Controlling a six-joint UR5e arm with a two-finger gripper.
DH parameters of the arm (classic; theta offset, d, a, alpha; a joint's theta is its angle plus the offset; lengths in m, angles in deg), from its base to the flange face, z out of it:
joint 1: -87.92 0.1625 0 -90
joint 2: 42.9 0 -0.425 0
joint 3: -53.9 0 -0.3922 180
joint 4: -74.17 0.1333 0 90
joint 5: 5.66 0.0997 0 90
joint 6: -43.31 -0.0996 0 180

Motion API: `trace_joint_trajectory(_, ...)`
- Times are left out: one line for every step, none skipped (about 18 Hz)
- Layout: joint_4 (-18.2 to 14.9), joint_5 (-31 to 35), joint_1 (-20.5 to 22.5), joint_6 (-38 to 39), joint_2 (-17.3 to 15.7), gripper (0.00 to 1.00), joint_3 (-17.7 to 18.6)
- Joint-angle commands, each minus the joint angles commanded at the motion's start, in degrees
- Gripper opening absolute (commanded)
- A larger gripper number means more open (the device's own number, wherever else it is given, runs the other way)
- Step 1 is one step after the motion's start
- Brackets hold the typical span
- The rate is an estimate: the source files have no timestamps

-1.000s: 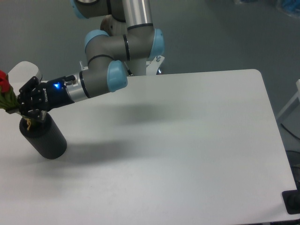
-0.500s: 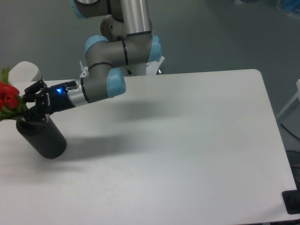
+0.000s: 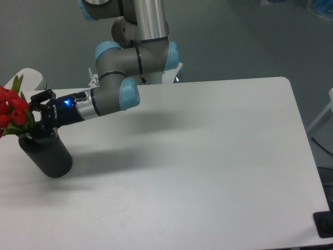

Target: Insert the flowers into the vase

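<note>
Red flowers point(image 3: 11, 110) are tilted up-left from the mouth of the black vase point(image 3: 48, 155), at the table's point(image 3: 208, 156) left edge. Their stems are seen pinched by the gripper point(image 3: 36, 115).

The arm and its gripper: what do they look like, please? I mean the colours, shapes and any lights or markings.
The arm is made of smooth silver-grey tubes joined by rounded joints with light blue caps. Its upright section at the top is polished silver metal. The wrist narrows into a black part with a small blue light, and a line of pale marking beside it is too small to read. The gripper is black, with two short fingers.
</note>
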Motion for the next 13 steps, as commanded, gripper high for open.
trace_joint_trajectory(0.0, -0.1, 0.2, 0.0, -0.1, 1.0, -0.1)
trace_joint_trajectory(0.2, -0.1, 0.4, 0.0, -0.1, 1.0, -0.3)
trace_joint_trajectory(0.3, -0.1, 0.9, -0.1, -0.1, 1.0, -0.3)
trace_joint_trajectory(0.4, -0.2, 1.8, -0.2, -0.2, 1.0, -0.3)
trace_joint_trajectory(0.4, -0.9, 2.7, -0.2, -0.3, 1.0, -0.4)
trace_joint_trajectory(0.5, -2.1, 3.9, -0.3, -0.3, 1.0, -0.5)
trace_joint_trajectory(0.5, -3.3, 4.8, -0.2, -0.4, 1.0, -0.7)
trace_joint_trajectory(0.5, -4.4, 5.7, -0.2, -0.4, 1.0, -1.0)
trace_joint_trajectory(0.5, -5.0, 6.7, -0.2, -0.4, 1.0, -1.1)
trace_joint_trajectory(0.5, -5.1, 7.2, -0.1, -0.6, 1.0, -1.1)
trace_joint_trajectory(0.5, -5.1, 7.6, -0.1, -0.9, 1.0, -1.1)
trace_joint_trajectory(0.5, -5.1, 7.8, -0.1, -1.0, 1.0, -1.1)
trace_joint_trajectory(0.5, -5.1, 8.3, -0.2, -1.0, 1.0, -1.1)
